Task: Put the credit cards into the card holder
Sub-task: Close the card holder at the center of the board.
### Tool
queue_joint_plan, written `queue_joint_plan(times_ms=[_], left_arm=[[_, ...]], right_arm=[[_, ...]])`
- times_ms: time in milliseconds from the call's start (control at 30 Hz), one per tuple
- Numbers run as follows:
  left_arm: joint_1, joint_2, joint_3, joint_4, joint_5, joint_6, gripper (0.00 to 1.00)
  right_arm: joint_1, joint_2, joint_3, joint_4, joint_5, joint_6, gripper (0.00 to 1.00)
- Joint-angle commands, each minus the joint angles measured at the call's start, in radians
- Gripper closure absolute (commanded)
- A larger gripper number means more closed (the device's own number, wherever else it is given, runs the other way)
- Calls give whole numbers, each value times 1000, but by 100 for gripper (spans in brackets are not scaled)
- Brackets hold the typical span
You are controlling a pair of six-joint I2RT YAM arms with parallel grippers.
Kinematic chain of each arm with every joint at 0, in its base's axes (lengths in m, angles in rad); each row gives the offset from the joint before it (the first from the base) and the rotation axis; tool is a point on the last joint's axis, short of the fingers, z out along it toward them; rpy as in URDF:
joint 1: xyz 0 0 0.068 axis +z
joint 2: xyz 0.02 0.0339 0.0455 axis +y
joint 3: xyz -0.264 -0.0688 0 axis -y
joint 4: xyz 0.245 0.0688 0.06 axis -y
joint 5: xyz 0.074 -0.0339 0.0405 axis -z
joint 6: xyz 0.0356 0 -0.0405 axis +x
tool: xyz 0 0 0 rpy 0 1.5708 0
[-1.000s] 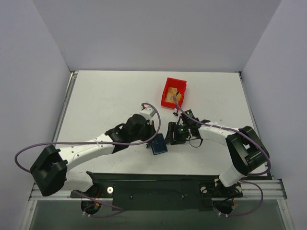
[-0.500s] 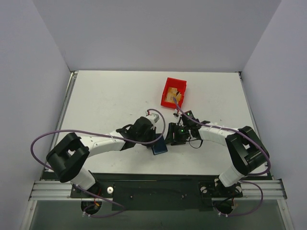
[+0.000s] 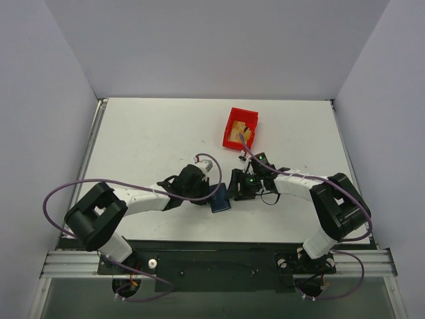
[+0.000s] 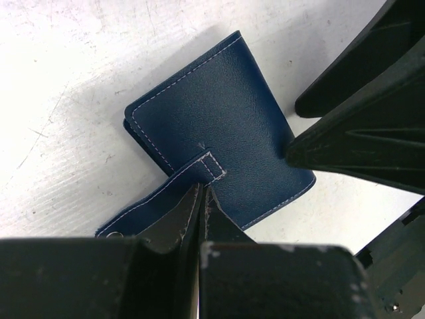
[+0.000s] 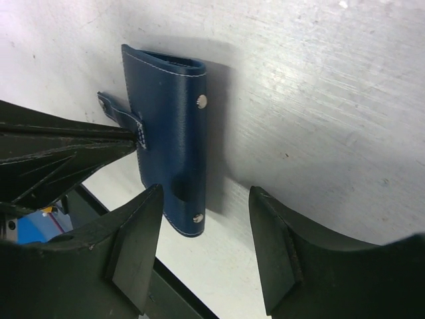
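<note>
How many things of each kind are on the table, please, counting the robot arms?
Card holder: 1
Red bin: 1
Robot arms: 2, left and right
Tan contents of the bin: too small to count
Total: 4 counted

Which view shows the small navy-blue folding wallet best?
Left wrist: the small navy-blue folding wallet fills it, stitching and strap clear. Right wrist shows its edge and two studs; top external, only a small patch.

One card holder [image 3: 221, 203], one red bin [image 3: 244, 113]
</note>
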Motion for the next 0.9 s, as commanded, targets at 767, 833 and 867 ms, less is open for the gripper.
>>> queue_joint_plan(times_ms=[767, 833, 867], left_arm=[[7, 40, -33, 54, -21, -33, 100], [11, -11, -27, 33, -46, -39, 100], [14, -49, -18, 22, -55, -42, 100]], right_arm=[[2, 20, -22, 139, -88, 58, 89], [1, -48, 0, 52, -19, 18, 96], [2, -71, 11, -29, 11, 3, 100]])
